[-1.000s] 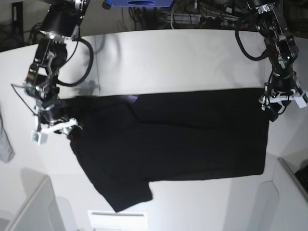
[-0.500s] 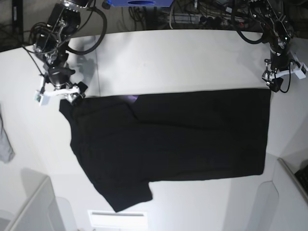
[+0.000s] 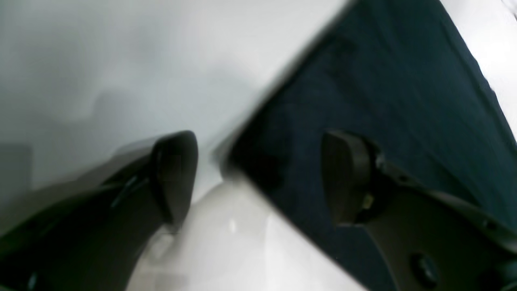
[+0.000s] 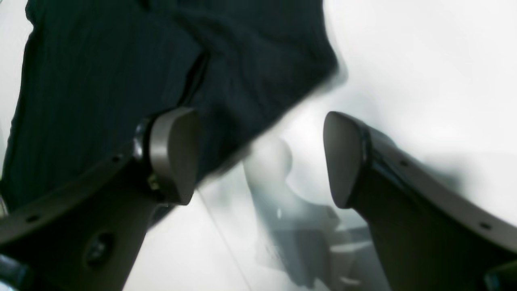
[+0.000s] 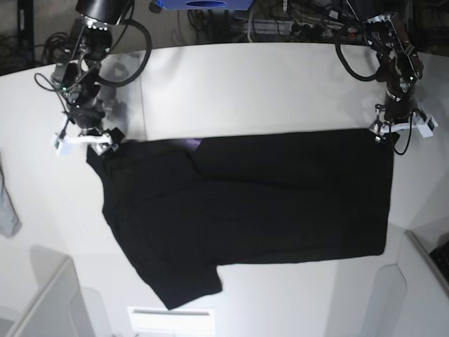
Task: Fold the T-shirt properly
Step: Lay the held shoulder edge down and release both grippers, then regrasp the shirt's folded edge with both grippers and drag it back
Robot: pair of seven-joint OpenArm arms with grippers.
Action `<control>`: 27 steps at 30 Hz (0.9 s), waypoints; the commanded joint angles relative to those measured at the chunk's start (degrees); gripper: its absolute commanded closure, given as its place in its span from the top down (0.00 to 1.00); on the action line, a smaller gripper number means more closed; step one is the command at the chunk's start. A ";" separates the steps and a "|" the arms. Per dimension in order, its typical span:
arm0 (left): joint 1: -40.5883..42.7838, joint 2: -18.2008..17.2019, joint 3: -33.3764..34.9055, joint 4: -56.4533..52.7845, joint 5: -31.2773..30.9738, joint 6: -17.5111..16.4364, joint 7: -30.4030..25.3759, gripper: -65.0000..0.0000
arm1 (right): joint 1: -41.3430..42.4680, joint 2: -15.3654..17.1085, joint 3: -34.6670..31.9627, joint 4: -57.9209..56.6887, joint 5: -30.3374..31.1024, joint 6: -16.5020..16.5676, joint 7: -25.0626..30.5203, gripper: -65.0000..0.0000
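Note:
The black T-shirt (image 5: pixel 259 203) lies spread flat on the white table (image 5: pixel 245 84), with a bit of purple print (image 5: pixel 192 144) at its far edge. My right gripper (image 5: pixel 104 145) is at the shirt's far left corner. In the right wrist view it (image 4: pixel 258 157) is open, and the blurred shirt (image 4: pixel 181 60) reaches partly between its fingers. My left gripper (image 5: pixel 384 133) is at the shirt's far right corner. In the left wrist view it (image 3: pixel 258 178) is open around the corner of the shirt (image 3: pixel 383 89).
A small grey cloth scrap (image 5: pixel 7 207) hangs at the table's left edge. Pale bins stand at the front left (image 5: pixel 49 302) and front right (image 5: pixel 421 281). Cables and a blue object (image 5: pixel 203 3) lie behind the table.
My right gripper moved from the shirt's left side up to its far left corner, and that side now lies flat. My left gripper came down to the far right corner.

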 commanded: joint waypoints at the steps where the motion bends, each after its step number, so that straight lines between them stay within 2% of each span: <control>1: -0.72 -0.54 -0.14 0.17 -0.24 0.10 -0.05 0.71 | 0.89 0.28 0.07 0.12 0.60 0.53 0.72 0.68; 10: -2.74 -0.63 0.39 -2.12 -0.16 0.10 0.04 0.71 | 3.96 0.37 0.07 -5.51 0.51 0.53 0.81 0.67; 14: -2.74 -0.63 0.39 -2.12 -0.16 0.10 0.13 0.69 | 4.40 1.42 -0.01 -7.18 0.51 0.53 1.95 0.67; 16: -2.74 -0.72 0.39 -2.20 -0.16 0.10 0.13 0.59 | 4.31 1.51 -0.01 -7.88 0.51 0.53 4.41 0.61; 18: -2.83 -0.80 0.39 -3.00 -0.16 0.10 0.22 0.44 | 4.14 1.51 -0.01 -8.68 0.51 0.62 6.17 0.51; 25: -3.35 -0.89 0.39 -4.49 -0.16 0.10 0.39 0.00 | 3.96 2.30 -0.10 -9.29 0.60 0.70 6.78 0.28; 27: -3.27 -1.07 0.39 -4.40 -0.16 0.10 0.39 0.00 | 3.96 2.30 -0.01 -9.20 0.60 0.70 6.87 0.19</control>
